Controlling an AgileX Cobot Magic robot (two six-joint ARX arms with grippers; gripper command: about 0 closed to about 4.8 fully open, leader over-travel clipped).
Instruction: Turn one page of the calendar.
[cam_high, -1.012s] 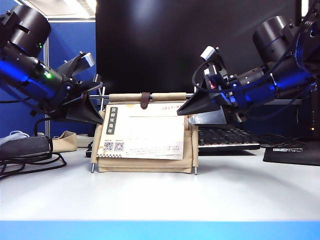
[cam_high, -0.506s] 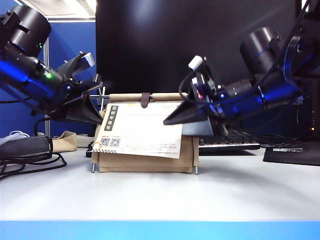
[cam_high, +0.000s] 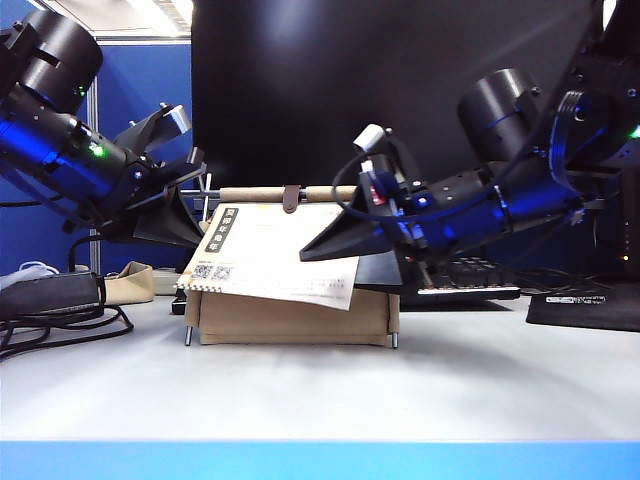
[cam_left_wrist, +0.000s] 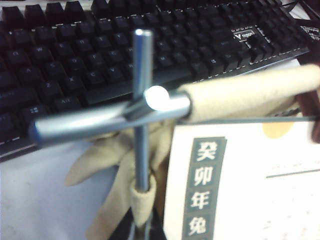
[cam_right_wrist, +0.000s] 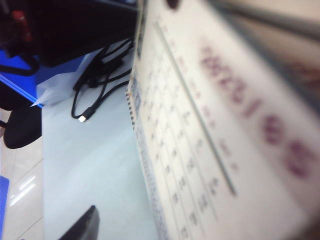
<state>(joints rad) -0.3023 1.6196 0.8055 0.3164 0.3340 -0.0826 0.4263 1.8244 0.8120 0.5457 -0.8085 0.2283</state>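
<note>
Right gripper (cam_high: 312, 250), jaws spread, has its tip under the page (cam_high: 275, 257), whose lower edge juts out from the calendar (cam_high: 290, 320). Left gripper (cam_high: 192, 225), pressed shut, sits at the calendar's left end by the frame rod (cam_left_wrist: 142, 95). Bare table (cam_high: 320, 390) lies in front.

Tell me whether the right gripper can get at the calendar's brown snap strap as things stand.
Probably not directly. The right gripper, jaws spread, sits low at the lifted page, which rises between it and the strap. The left gripper, shut, holds the calendar frame's far end.

White page (cam_high: 275, 262) lifted off calendar (cam_high: 290, 318)
</note>
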